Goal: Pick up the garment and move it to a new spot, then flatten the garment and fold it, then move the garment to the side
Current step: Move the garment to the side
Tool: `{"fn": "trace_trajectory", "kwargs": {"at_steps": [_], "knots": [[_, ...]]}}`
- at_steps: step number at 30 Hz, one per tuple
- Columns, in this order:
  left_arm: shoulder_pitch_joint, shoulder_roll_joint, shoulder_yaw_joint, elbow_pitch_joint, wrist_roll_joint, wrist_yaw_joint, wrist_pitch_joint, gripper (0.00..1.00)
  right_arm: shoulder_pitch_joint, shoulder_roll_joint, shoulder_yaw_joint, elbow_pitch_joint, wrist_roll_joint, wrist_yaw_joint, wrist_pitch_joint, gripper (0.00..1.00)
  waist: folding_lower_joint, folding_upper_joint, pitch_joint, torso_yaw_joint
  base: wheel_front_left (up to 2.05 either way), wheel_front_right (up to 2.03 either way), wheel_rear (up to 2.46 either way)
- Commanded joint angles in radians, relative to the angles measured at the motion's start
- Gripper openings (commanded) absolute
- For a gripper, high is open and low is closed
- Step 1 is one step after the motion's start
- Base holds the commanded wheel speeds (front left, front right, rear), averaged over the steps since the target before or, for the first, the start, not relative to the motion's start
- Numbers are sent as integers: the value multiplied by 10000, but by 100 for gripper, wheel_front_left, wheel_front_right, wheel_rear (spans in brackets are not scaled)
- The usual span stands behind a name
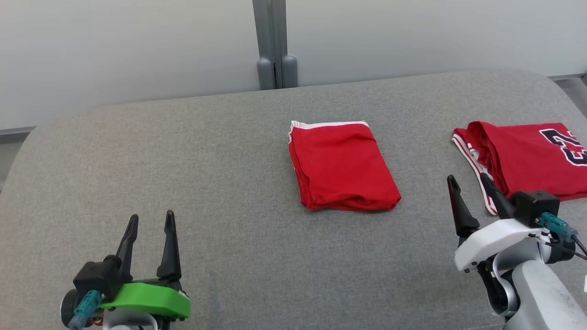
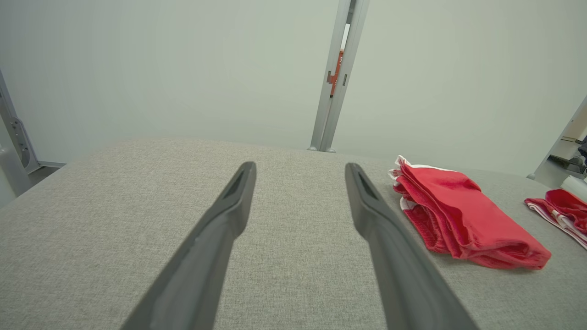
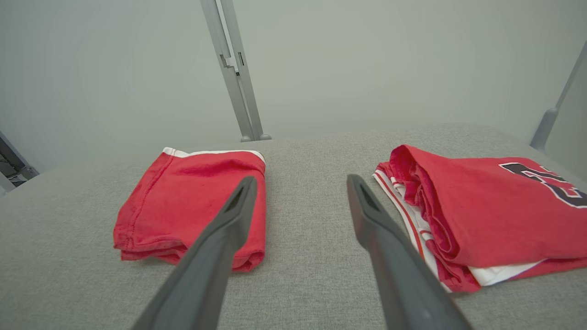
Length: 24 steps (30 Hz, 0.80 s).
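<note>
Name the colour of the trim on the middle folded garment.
White trim on the red garment; clearest in the head view.

Head camera: sat high, looked forward and down over grey cushion (image 1: 183,183). Wrist cameras: sat low, faced wall (image 2: 137,68); all three shared folded red garment (image 1: 341,165).

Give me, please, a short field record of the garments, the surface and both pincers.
surface: grey woven fabric pad
centre: folded plain red cloth garment with white trim, lying flat
right side: folded red jersey with dark number, apart from the first
left pincer: open, empty, over bare pad
right pincer: open, empty, near the jersey's edge
</note>
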Motion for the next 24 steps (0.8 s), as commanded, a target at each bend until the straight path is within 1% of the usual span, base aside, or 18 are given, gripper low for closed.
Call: {"fn": "trace_trajectory", "kwargs": {"at_steps": [1,6,10,14,16,21,24], "knots": [[139,34,43,-36,10,-41,0,100,110,21,-46,-6,38,4,46,100,0,-1,5,14,0,0,0],[62,34,-12,-12,7,-37,0,100,15,24,-42,-36,-42,2,208,100,0,-1,43,138,0,0,0],[58,34,-84,-29,-23,-36,0,100,-374,-33,102,30,-12,4,541,100,0,-1,118,303,0,0,0],[-30,32,-222,-50,-32,-54,0,100,-1027,10,144,311,288,4,1629,100,0,-1,306,579,0,0,0],[-156,37,-223,-64,-10,-63,0,100,-1454,-12,107,535,326,4,2400,100,0,-1,438,780,0,0,0],[-426,37,-270,-157,-37,-78,0,100,-2620,156,-432,1192,88,4,4363,100,0,-1,939,1395,0,0,0],[-603,30,-328,-262,-129,-89,0,100,-3205,135,-651,1422,-323,2,5204,100,0,-1,1339,1740,0,0,0]]}}
